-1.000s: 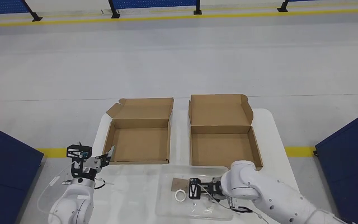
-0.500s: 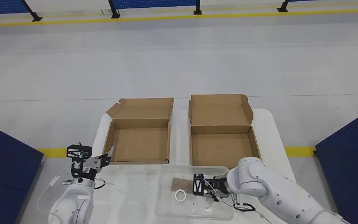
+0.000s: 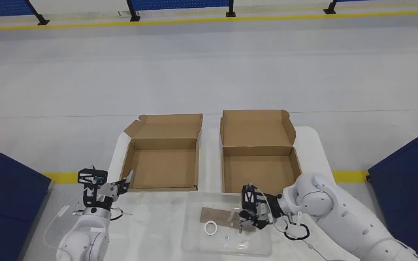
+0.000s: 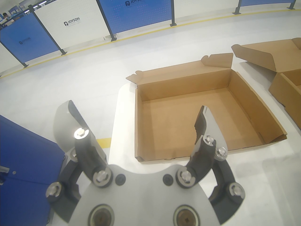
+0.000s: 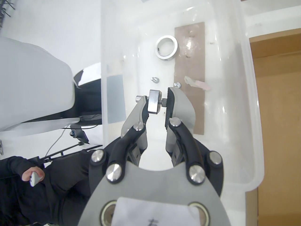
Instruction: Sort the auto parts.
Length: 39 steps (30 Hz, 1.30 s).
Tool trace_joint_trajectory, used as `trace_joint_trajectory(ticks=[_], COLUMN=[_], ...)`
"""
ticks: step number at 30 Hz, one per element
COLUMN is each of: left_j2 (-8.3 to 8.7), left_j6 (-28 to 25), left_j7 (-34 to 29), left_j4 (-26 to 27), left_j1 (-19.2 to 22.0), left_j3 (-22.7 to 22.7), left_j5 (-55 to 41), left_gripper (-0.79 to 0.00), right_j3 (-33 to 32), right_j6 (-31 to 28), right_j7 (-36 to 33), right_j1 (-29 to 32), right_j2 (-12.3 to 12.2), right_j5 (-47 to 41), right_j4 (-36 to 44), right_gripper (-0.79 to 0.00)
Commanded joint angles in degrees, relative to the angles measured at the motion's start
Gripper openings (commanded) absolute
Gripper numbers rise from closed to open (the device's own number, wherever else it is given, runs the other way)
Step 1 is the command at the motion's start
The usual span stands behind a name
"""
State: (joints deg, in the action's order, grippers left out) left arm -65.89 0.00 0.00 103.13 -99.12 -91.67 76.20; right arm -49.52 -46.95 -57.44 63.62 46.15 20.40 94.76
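Note:
My right gripper (image 5: 155,104) is shut on a small metal roller (image 5: 154,104) with a short shaft, held above the clear plastic bin (image 5: 256,123). On the bin's floor lie a metal ring (image 5: 166,47) and two small screws (image 5: 155,79) beside a brown pad (image 5: 189,109). From above, the right gripper (image 3: 245,218) hangs over the bin's (image 3: 189,235) right half, with the ring (image 3: 210,228) to its left. My left gripper (image 4: 136,109) is open with nothing in it, just left of the left cardboard box (image 4: 200,114).
Two open cardboard boxes, left (image 3: 163,168) and right (image 3: 260,173), stand behind the bin with their lids folded back. The left gripper (image 3: 121,184) sits by the table's left edge. Low blue barriers flank the table on both sides.
The right gripper has risen a little and turned with the roller held in it. The left arm has stayed still.

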Motion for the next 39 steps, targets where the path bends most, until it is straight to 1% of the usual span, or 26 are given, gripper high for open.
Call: trace_joint_trajectory(ticks=[1,7,16,17,18,20,24,28,31,35,39], left_j2=[0.00,0.00,0.00,0.00,0.00,0.00,0.00,0.00,0.00,0.00,0.00], left_j6=[0.00,0.00,0.00,0.00,0.00,0.00,0.00,0.00,0.00,0.00,0.00], left_j7=[0.00,0.00,0.00,0.00,0.00,0.00,0.00,0.00,0.00,0.00,0.00], left_j4=[0.00,0.00,0.00,0.00,0.00,0.00,0.00,0.00,0.00,0.00,0.00], left_j1=[0.00,0.00,0.00,0.00,0.00,0.00,0.00,0.00,0.00,0.00,0.00], left_j3=[0.00,0.00,0.00,0.00,0.00,0.00,0.00,0.00,0.00,0.00,0.00], left_j5=[0.00,0.00,0.00,0.00,0.00,0.00,0.00,0.00,0.00,0.00,0.00], left_gripper=[0.000,0.000,0.000,0.000,0.000,0.000,0.000,0.000,0.000,0.000,0.000], right_j3=[0.21,2.41,2.41,2.62,2.97,2.88,3.90,7.09,9.87,13.61,13.61], right_j6=[-0.71,-2.66,-2.66,-1.64,-1.50,-1.90,-3.17,-3.86,-3.99,-3.85,-3.85], right_j7=[0.80,2.76,2.76,3.13,3.81,3.79,3.26,3.94,4.06,3.92,3.92], right_j1=[-0.17,-1.50,-1.50,-1.21,-0.79,-0.97,-2.14,-4.30,-6.58,-9.77,-9.77], right_j2=[-0.58,-2.08,-2.08,-2.01,-1.92,-1.95,-2.44,-3.75,-5.03,-6.45,-6.45], right_j5=[-2.61,-9.37,-9.37,-8.53,-9.47,-13.23,-23.84,-34.11,-40.12,-45.65,-45.65], right_j4=[-0.57,-2.77,-2.77,-2.32,-1.99,-3.47,-5.63,-6.26,-6.38,-6.57,-6.57], right_gripper=[-0.785,-0.785,-0.785,-0.785,-0.785,-0.785,-0.785,-0.785,-0.785,-0.785,-0.785])
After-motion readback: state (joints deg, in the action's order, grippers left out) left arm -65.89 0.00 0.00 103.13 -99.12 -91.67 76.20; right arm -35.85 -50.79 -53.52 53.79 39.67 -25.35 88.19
